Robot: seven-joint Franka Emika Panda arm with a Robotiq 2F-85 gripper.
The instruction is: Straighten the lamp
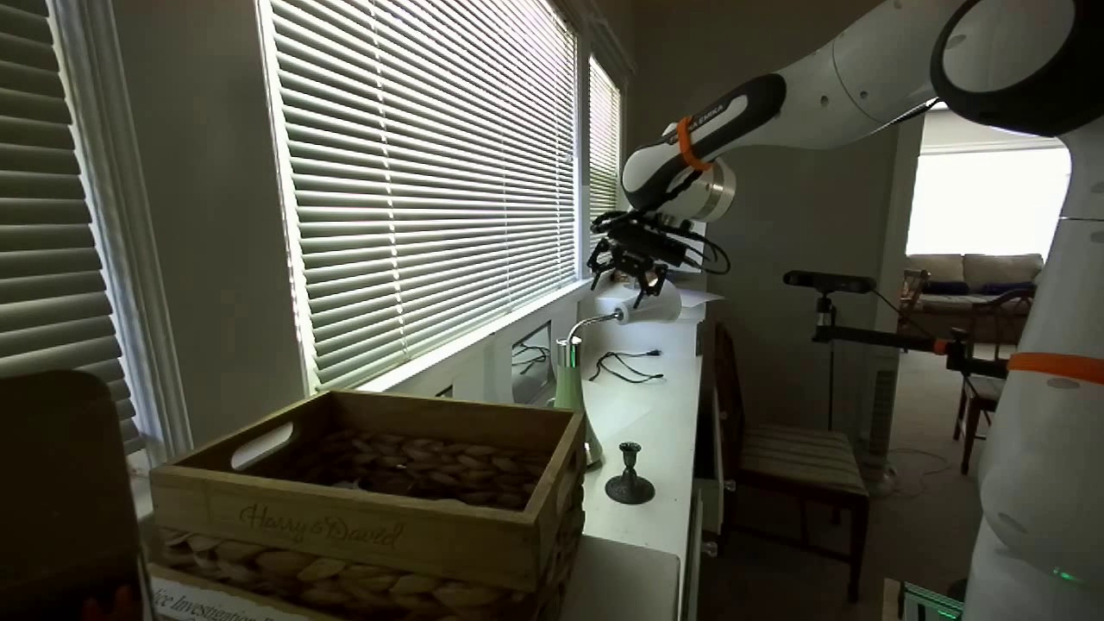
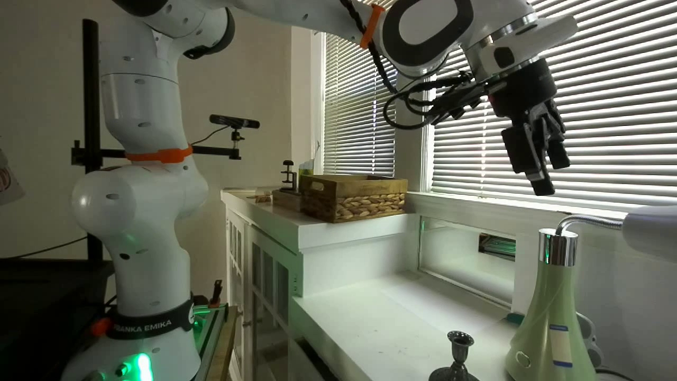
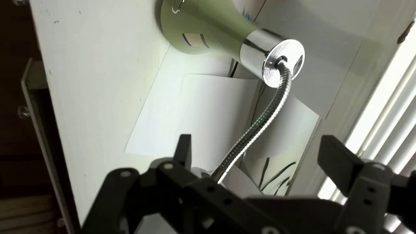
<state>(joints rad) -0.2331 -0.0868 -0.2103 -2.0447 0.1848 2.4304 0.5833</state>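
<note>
Lamp (image 2: pixel 552 304) below spread-fingered tool (image 3: pixel 256 148), apart from it, upright on counter (image 2: pixel 365 323)

In an ext. view, arm (image 1: pixel 849 95) is slanting down from upper R corner to wrist (image 1: pixel 711 190), R of ctr; gripper (image 1: pixel 617 289) is hanging below it, facing down. In an ext. view w/ base (image 2: pixel 166 362) standing at lower L, arm is spanning the top edge, partly running out of frame; wrist is tilting at upper R, gripper aiming down below it. In wrist view, fingers (image 3: pixel 341 164) are sitting wide apart in lower half, one L of ctr, one R; rest of gripper is filling btm edge, partly blurred.
</note>
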